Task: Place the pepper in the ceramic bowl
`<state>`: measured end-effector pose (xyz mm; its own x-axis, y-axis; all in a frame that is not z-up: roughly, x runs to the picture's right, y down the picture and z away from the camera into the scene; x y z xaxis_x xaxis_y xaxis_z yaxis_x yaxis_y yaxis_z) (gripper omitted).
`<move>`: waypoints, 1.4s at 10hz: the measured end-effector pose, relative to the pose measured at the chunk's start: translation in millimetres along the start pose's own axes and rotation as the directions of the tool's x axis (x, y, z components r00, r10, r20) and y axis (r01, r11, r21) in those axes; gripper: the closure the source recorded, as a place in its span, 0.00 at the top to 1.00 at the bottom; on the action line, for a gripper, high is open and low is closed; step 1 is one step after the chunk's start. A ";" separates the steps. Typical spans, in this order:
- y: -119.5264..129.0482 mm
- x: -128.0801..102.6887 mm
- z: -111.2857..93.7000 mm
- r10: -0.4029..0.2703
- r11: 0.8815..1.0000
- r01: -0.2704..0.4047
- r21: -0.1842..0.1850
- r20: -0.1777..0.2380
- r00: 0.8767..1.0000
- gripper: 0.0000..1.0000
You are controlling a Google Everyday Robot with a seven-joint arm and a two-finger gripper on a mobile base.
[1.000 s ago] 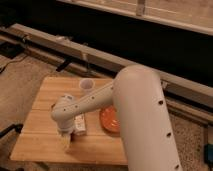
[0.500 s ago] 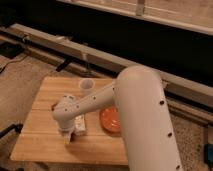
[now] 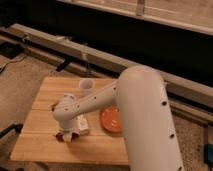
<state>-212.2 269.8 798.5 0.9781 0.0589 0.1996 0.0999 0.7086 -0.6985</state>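
The orange-red ceramic bowl [image 3: 110, 120] sits on the wooden table [image 3: 45, 145], partly covered by my white arm. My gripper [image 3: 66, 134] points down at the table's left middle, to the left of the bowl. Small dark red pieces, apparently the pepper [image 3: 60, 135], show between the closed gripper fingers. The wrist hides most of it. A white bottle [image 3: 82, 123] lies between the gripper and the bowl.
A small translucent whitish cup [image 3: 86, 85] stands near the table's far edge. A low rail [image 3: 60, 45] runs behind the table. A dark cable [image 3: 10, 131] lies on the floor at the left.
The gripper has shifted very slightly right and closed on the dark red pieces. The bowl and cup have not moved; the bottle has shifted slightly right.
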 end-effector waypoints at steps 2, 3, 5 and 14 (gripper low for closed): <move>-1.6 -3.9 -30.4 -0.027 0.998 0.023 0.063 0.072 0.997 0.00; -2.4 -4.7 -45.4 -0.033 0.996 0.026 0.081 0.094 0.995 0.00; -6.8 -4.3 -98.8 -0.045 0.991 0.024 0.134 0.156 0.987 0.00; -73.8 106.1 -194.7 0.155 0.968 -0.188 0.165 0.194 0.969 0.00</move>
<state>-80.2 86.9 737.4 0.9273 0.3039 0.2183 -0.1177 0.7907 -0.6008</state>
